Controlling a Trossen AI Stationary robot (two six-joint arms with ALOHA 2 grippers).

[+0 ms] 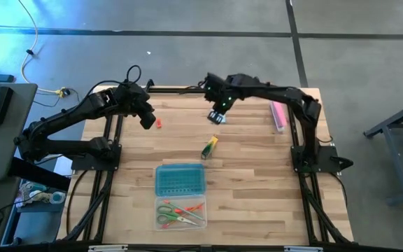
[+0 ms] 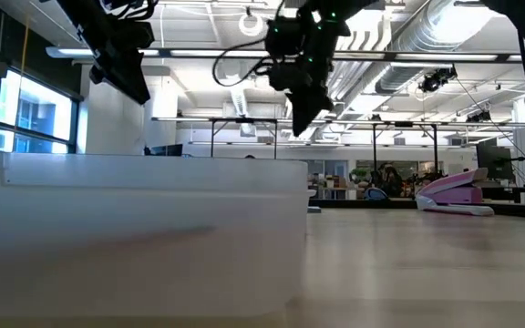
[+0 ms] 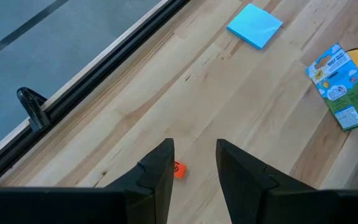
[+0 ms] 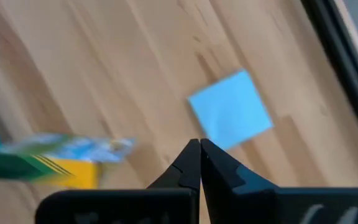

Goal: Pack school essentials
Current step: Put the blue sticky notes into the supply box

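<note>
My left gripper (image 3: pixel 194 146) hangs open above the table's far left (image 1: pixel 147 120), with nothing between its fingers. A tiny red piece (image 3: pixel 179 170) lies on the wood below it. My right gripper (image 4: pixel 199 144) is shut and empty, held above the light-blue note pad (image 4: pixel 230 111), which lies flat near the table's far middle (image 1: pixel 217 119). A yellow-green crayon box (image 1: pixel 209 147) lies flat at mid-table. Green-handled scissors (image 1: pixel 165 213) and orange-red pens (image 1: pixel 191 209) lie inside the clear box (image 1: pixel 180 213) by the near edge.
The box's teal lid (image 1: pixel 180 179) lies just beyond the clear box. A pink bar (image 1: pixel 278 115) rests at the far right, also seen in the low view (image 2: pixel 458 193). The clear box wall (image 2: pixel 135 228) fills the low view's left foreground. Black frame rails border the table's sides.
</note>
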